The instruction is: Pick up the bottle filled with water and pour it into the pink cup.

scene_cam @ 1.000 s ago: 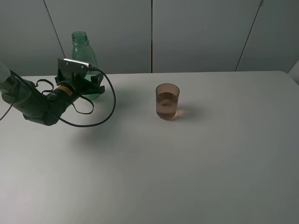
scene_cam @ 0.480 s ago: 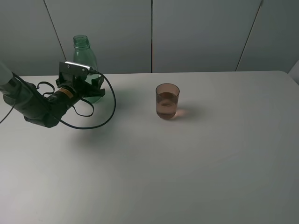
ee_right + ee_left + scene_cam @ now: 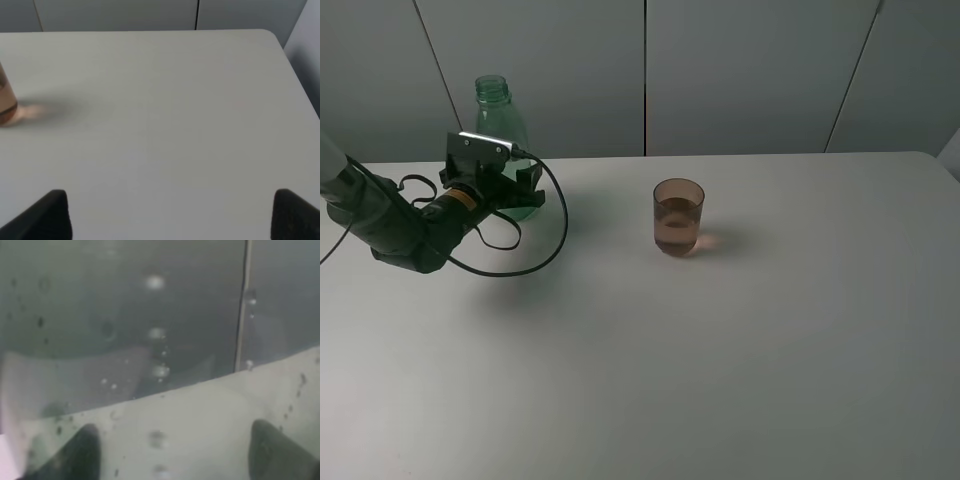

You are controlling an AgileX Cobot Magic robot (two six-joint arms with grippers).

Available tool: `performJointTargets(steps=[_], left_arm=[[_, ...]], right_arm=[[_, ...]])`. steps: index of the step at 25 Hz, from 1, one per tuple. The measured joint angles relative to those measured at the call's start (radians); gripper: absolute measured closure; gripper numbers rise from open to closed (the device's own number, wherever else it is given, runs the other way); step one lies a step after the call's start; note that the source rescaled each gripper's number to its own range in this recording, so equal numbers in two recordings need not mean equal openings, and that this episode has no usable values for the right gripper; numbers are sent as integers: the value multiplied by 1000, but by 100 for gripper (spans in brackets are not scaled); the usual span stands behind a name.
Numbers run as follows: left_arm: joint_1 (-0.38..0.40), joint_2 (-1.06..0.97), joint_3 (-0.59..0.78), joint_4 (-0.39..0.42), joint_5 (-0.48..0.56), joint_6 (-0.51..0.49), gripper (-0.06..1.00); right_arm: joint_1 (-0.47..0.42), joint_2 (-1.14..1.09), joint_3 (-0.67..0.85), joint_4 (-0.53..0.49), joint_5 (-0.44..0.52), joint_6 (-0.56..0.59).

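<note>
The green transparent bottle [image 3: 500, 125] stands upright at the back left of the table, uncapped. My left gripper [image 3: 516, 190] reaches around its lower body with a finger on each side and is shut on it. In the left wrist view the bottle wall [image 3: 150, 340], dotted with droplets, fills the picture between the two fingertips [image 3: 82, 452]. The pink cup [image 3: 678, 216] stands at the table's middle, apart from the bottle, with liquid in it. Its edge shows in the right wrist view [image 3: 5, 100]. My right gripper [image 3: 172, 220] is open and empty, out of the exterior view.
The white table [image 3: 720, 350] ends at a grey panelled wall [image 3: 740, 70] just behind the bottle. A black cable [image 3: 555, 235] loops from the left wrist over the table. The table's rounded far right corner [image 3: 272, 35] shows in the right wrist view.
The left gripper and the bottle came down a little a second ago and have since stayed still. The cup has not moved.
</note>
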Motion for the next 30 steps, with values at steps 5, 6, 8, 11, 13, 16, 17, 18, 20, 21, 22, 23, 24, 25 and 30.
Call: performJointTargets(steps=[5, 6, 8, 11, 13, 16, 17, 18, 20, 21, 22, 23, 24, 25, 30], left_arm=[[0, 0, 0, 4, 8, 0, 4], [0, 0, 0, 4, 8, 0, 1], [0, 0, 0, 7, 10, 0, 0], [0, 0, 0, 7, 14, 0, -1], [0, 0, 2, 7, 16, 0, -1], [0, -16, 23, 9, 29, 0, -2], [0, -24, 30, 9, 36, 0, -2], [0, -35, 39, 9, 41, 0, -2], [0, -59, 57, 9, 53, 0, -2], [0, -71, 68, 9, 60, 0, -2], [0, -80, 81, 9, 67, 0, -2], [0, -92, 93, 7, 77, 2, -2], [0, -100, 101, 4, 89, 5, -2], [0, -109, 112, -4, 104, 12, -2], [0, -128, 159, -26, 161, 32, -2]], right_arm=[[0, 0, 0, 0, 0, 0], [0, 0, 0, 0, 0, 0], [0, 0, 0, 0, 0, 0], [0, 0, 0, 0, 0, 0], [0, 0, 0, 0, 0, 0], [0, 0, 0, 0, 0, 0], [0, 0, 0, 0, 0, 0], [0, 0, 0, 0, 0, 0], [0, 0, 0, 0, 0, 0], [0, 0, 0, 0, 0, 0], [0, 0, 0, 0, 0, 0], [0, 0, 0, 0, 0, 0], [0, 0, 0, 0, 0, 0], [0, 0, 0, 0, 0, 0], [0, 0, 0, 0, 0, 0]])
